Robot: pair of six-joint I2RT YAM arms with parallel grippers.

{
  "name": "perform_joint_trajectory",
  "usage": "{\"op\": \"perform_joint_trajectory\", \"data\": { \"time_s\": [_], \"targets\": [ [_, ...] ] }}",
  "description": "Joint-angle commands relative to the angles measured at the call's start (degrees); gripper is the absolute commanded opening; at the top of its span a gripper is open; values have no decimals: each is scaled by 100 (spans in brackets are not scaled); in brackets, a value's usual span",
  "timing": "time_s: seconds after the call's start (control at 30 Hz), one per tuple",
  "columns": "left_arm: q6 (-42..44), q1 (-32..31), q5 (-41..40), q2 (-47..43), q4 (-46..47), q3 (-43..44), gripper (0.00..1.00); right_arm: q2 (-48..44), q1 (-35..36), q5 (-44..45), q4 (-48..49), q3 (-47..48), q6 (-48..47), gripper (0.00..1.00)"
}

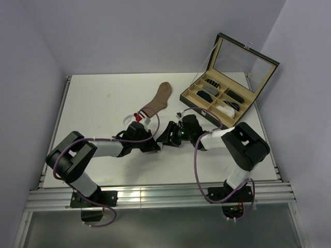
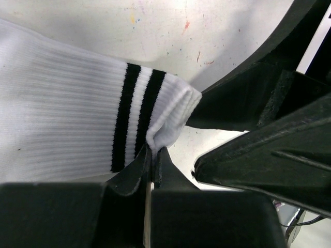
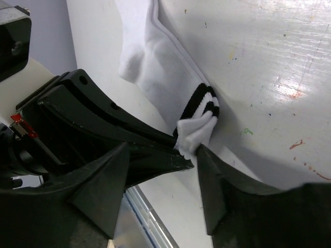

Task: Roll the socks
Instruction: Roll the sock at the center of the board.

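The white sock point(image 2: 62, 119) lies flat on the bench point(image 1: 98, 103) at the near middle, largely hidden under the arms in the top view; its two-striped cuff point(image 2: 170, 113) is lifted slightly at one corner. The left gripper point(image 2: 153, 157) is fully closed, with that corner of the cuff pinched between its fingers. The right gripper point(image 3: 163, 155) stands about half open and holds nothing; its fingers point(image 3: 207, 175) straddle the bunched cuff edge just beside the left grip, one pad touching or nearly touching the fabric. The tan-brown sock point(image 1: 161, 97) lies extended farther back, toe pointing away, its red-and-white cuff near the left wrist and untouched. An open case point(image 1: 192, 92) of small sock rolls sits at the far right. Judgement: the step in hand is securing the white sock's cuff with both grippers, and no rolling is done yet. The next move calls for the right fingers to close on the cuff without displacing the left grip, after which the fabric can be turned over on itself. Risk: a shallow pinch could slip off the ribbed edge.
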Motion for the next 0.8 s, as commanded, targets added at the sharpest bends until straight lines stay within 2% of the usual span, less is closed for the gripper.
{"op": "perform_joint_trajectory", "data": {
  "time_s": [0.0, 0.07, 0.2, 0.3, 0.53, 0.77],
  "targets": [
    [-48, 15, 73, 57, 109, -93, 1, 8, 81, -45, 223, 299, 39, 59],
    [-49, 15, 90, 65, 109, -93, 1, 35, 72, -37, 215, 316, 56, 55],
    [-48, 7, 91, 57, 118, -93, 1, 175, 81, -28, 57, 448, -14, 41],
    [-40, 7, 126, 92, 109, -58, 1, 263, 98, 51, -75, 536, -58, 37],
    [-5, 7, 135, 92, 100, -40, 1, 237, 151, 525, -1040, 826, -488, 37],
    [-31, 42, 196, 180, 56, -14, 2, 369, 212, 737, -1517, 1151, -761, 37]
  ]
}}
